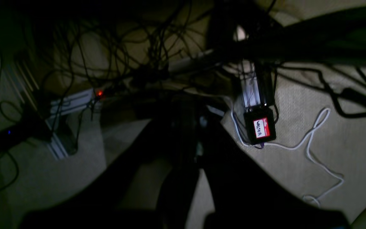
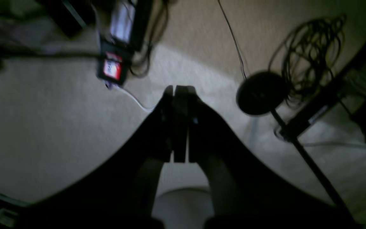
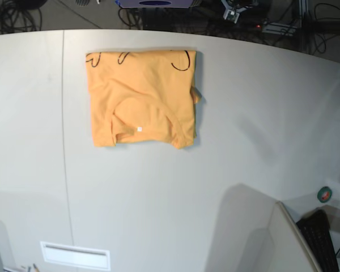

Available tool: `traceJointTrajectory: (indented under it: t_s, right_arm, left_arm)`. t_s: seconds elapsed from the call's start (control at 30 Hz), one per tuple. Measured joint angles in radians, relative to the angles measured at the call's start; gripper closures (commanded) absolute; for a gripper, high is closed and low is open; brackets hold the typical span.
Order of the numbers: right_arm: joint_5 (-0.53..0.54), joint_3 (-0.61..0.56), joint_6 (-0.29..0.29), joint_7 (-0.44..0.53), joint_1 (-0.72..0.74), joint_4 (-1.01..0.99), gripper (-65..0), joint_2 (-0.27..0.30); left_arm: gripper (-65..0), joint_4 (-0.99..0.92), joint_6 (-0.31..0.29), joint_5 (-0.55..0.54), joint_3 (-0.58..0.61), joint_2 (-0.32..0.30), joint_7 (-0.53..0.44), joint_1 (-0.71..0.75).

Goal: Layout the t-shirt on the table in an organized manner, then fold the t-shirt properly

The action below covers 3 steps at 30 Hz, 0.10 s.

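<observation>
— How many shirts?
— One t-shirt [image 3: 140, 97], folded square, upper left of centre on the table [image 3: 243, 130].
— Grippers?
— Two: the right gripper [image 2: 180, 92] pressed together, empty; the left gripper [image 1: 186, 127] closed too, over the carpet.

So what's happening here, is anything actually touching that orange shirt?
Nothing is touching it right now. The light-orange t-shirt lies folded into a compact rectangle on the white table, neck tag showing. Neither arm appears in the overhead view. The wrist cameras look down at carpet and cables: the right gripper is shut and empty, and the left gripper is a dark shape, also shut, holding nothing. The folding looks done.
</observation>
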Motion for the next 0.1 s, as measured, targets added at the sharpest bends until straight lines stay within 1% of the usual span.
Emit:
traceJointTrajectory:
  t_s: [0.1]
  right_arm:
    - [0.001,0.000,-0.001,0.001,0.015,0.000,0.0,0.007]
  left_arm:
    - [0.0,-0.003,0.003,-0.003,0.000,-0.011,0.005,0.010]
